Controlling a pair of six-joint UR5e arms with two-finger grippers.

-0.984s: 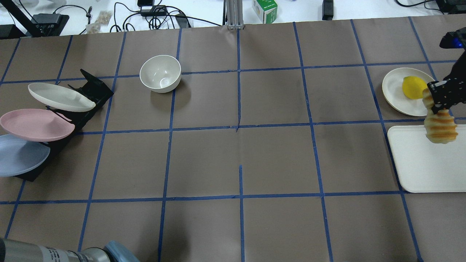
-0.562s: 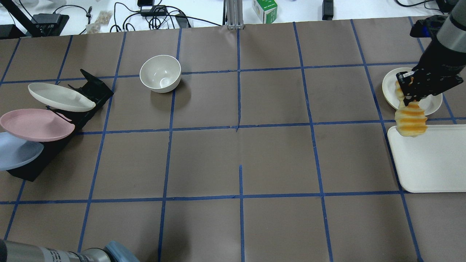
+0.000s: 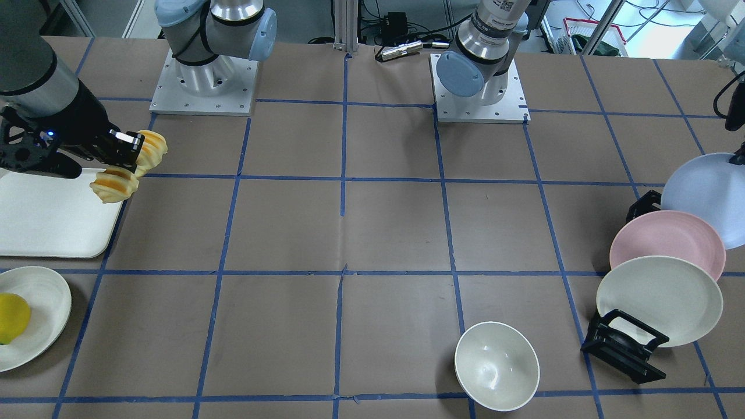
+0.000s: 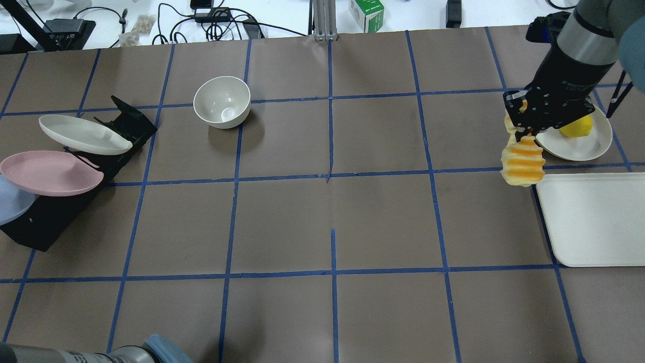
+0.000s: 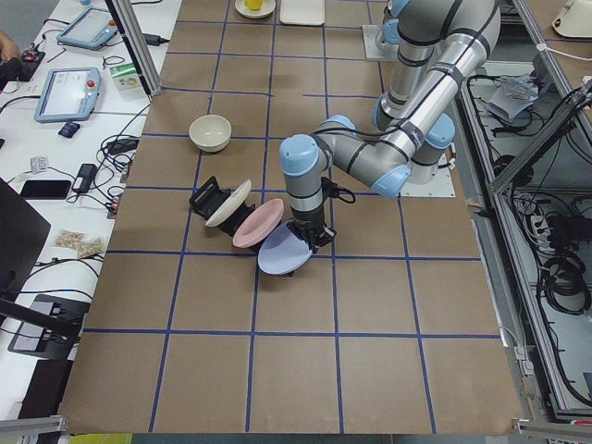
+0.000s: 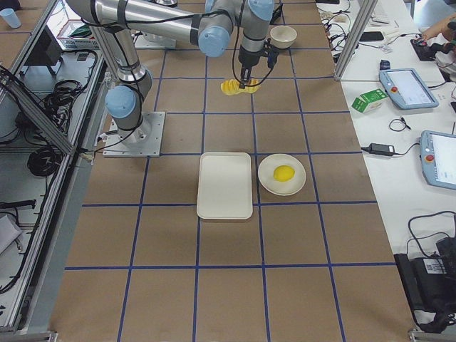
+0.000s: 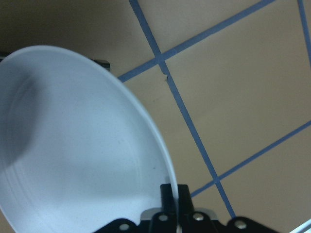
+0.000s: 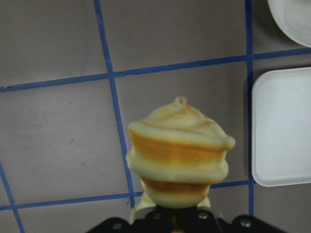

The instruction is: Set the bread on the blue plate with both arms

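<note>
The table, brown with a blue tape grid, held everything. The left arm reached to the rack end of it, and the right arm to the opposite end. A white tray lay flat near the right arm.

The blue plate hung tilted in the left gripper, whose fingers pinched its rim. It was just beside the pink plate; whether it touched the rack could not be told. The pink plate and a cream plate leaned in that black rack. A white bowl stood upright, apart from the rack.

The bread hung from the right gripper – clamped around its middle – above the table, just off the tray's corner and well apart from the blue plate. A lemon sat on a white plate beside the tray.
</note>
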